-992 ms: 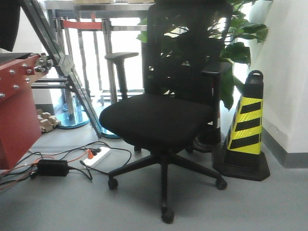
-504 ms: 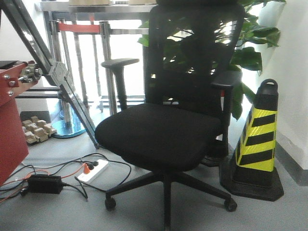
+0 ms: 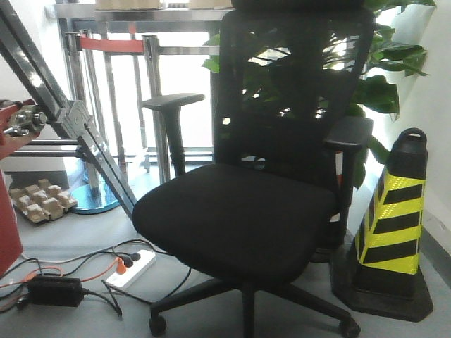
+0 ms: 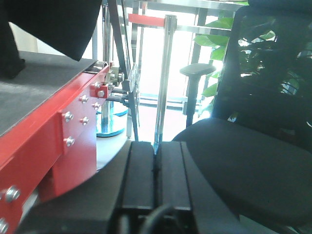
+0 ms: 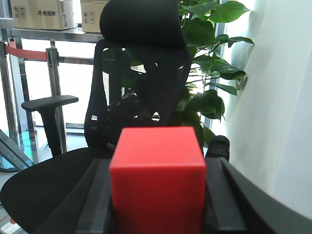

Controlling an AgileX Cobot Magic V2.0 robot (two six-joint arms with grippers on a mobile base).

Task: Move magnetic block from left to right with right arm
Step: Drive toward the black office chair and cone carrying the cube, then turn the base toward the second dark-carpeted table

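The magnetic block, a plain bright-red cube, fills the lower middle of the right wrist view. My right gripper is shut on it, one black finger on each side of the cube. In the left wrist view my left gripper is shut, its two black fingers pressed together with nothing between them. Neither gripper nor the block shows in the front-facing view.
A black office chair stands close in front. To its right is a yellow-black cone. A red machine body with a grey top is at the left. Cables and a power strip lie on the floor. Plants stand behind the chair.
The front-facing view has shifted: the chair and cone look larger and sit further right, and the red machine body has slid almost out at the left edge.
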